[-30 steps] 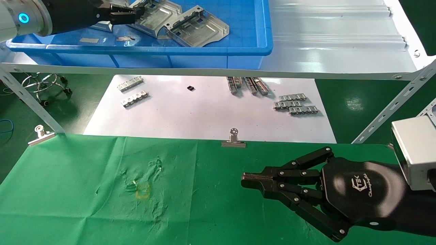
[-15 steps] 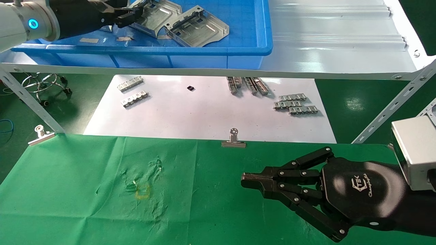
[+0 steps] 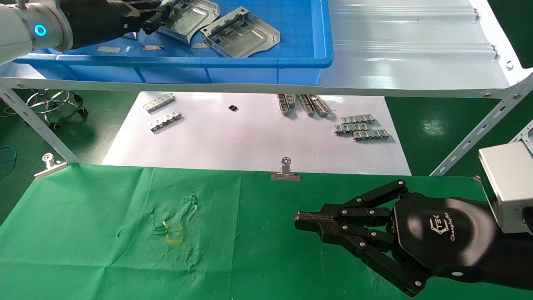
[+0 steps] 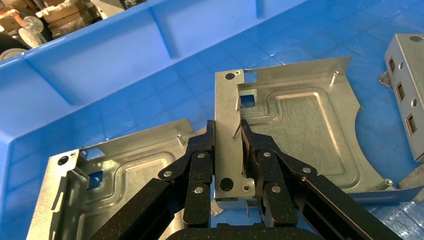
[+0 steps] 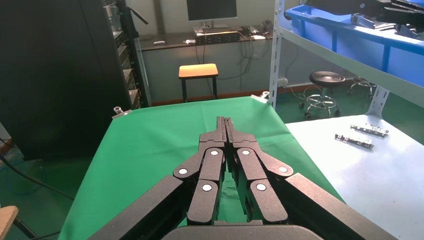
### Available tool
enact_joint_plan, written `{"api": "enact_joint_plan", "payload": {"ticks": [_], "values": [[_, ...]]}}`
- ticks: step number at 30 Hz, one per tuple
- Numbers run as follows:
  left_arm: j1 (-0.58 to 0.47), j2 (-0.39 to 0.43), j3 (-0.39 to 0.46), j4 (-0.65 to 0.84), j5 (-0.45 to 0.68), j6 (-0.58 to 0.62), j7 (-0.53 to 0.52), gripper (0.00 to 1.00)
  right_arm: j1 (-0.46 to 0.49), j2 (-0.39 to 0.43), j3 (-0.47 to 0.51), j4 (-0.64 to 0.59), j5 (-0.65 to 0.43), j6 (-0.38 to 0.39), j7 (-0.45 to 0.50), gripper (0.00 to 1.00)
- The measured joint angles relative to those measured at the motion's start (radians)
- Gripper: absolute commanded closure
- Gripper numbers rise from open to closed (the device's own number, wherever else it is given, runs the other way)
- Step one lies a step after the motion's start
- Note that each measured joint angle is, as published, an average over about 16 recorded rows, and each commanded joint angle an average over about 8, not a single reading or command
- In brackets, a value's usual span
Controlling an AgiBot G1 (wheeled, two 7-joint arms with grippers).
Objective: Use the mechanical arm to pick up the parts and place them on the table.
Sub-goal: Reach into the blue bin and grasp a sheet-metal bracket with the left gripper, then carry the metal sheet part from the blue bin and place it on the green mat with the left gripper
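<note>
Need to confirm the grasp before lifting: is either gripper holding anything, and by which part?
The left gripper pinches a silvery stamped sheet-metal plate by its folded rim inside the blue plastic bin. The right gripper holds nothing above the green-clothed table.

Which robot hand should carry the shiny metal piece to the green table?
The left gripper: it is shut on a part in the blue bin. The right gripper hovers shut over the table.

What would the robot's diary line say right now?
left gripper: shut on part, in blue bin | right gripper: shut, empty, over green table
</note>
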Motion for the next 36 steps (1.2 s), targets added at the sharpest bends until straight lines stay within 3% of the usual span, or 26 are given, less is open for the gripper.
{"api": "enact_joint_plan", "payload": {"ticks": [11, 23, 30, 36], "values": [[-0.026, -0.054, -0.023, -0.025, -0.034, 0.114, 0.021, 1.0, 0.0, 0.0, 0.0, 0.0, 0.0, 0.0, 0.0, 1.0], [-0.013, -0.212, -0.061, -0.112, -0.111, 0.583, 0.128, 1.0, 0.0, 0.0, 0.0, 0.0, 0.0, 0.0, 0.0, 1.0], [0.063, -0.319, -0.044, -0.253, -0.173, 0.786, 0.205, 1.0, 0.0, 0.0, 0.0, 0.0, 0.0, 0.0, 0.0, 1.0], [0.178, -0.423, 0.026, -0.456, -0.258, 0.819, 0.229, 1.0, 0.0, 0.0, 0.0, 0.0, 0.0, 0.0, 0.0, 1.0]]}}
